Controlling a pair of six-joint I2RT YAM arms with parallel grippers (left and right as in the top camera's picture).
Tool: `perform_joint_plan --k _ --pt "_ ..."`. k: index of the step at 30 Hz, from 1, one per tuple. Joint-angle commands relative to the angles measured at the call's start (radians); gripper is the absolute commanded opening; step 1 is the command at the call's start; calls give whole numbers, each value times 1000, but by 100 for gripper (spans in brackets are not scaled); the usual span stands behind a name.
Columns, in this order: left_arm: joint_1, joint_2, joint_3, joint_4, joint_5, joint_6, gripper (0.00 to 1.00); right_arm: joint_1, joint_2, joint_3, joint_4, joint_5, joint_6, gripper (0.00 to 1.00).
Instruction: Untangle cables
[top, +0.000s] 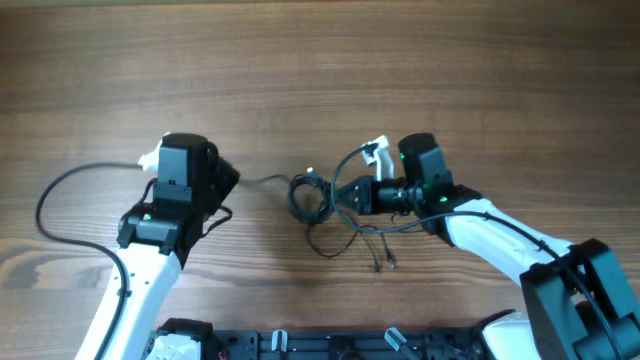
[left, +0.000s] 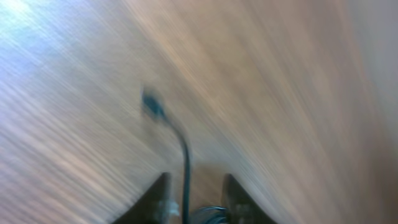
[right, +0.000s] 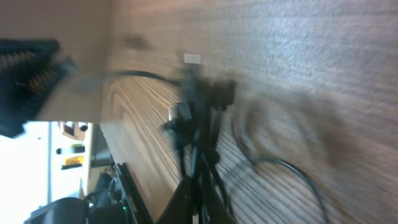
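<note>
Overhead view has the cables (top: 312, 196) held up as a small knotted clump pretty much dead centre above the surface (top: 320, 60). One thin strand runs off toward 9 o'clock, and a few loose tails with little plug ends (top: 382, 260) trail out toward 5 o'clock. The right end effector (top: 342, 194) comes in from the clump's 3 o'clock side with its jaws together, and as far as I can tell it's clamped right on the knot. The right wrist view is smeary, but it shows the fingers pinched at the tangle. The left end effector (left: 194, 183) is over at 9 o'clock with its jaws apart. In the left wrist view that thin strand runs up between the two fingers, loose in the gap and not pinched, out to a plug (left: 151, 106) sticking out in the air above the wood at about 12 o'clock. My worry is that only one side has a real hold. If the right arm pulls now, I reckon the whole clump just moves along with it, because nothing anchors the far strand. If the left closes a bit off line, the wire could pop out sideways. Also, tugging straight on the knot could cinch it tighter, and those plug ends look like they'd snag in a loop.
</note>
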Motion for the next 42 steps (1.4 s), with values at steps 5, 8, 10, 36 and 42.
perform_joint_plan --k 5,8,10,36,42 --pt "10 110 -1 29 300 89 100 -43 10 4 233 -122 140 8" --pt "-48 167 -1 113 472 232 94 -74 10 4 307 -91 240 39" --pt "-113 207 -1 116 472 231 79 -159 10 4 344 -129 241 100" --pt "-160 148 27 404 378 300 4 -301 10 4 -68 -215 59 100" --pt "-156 36 27 365 383 428 4 -97 10 4 175 -238 22 80"
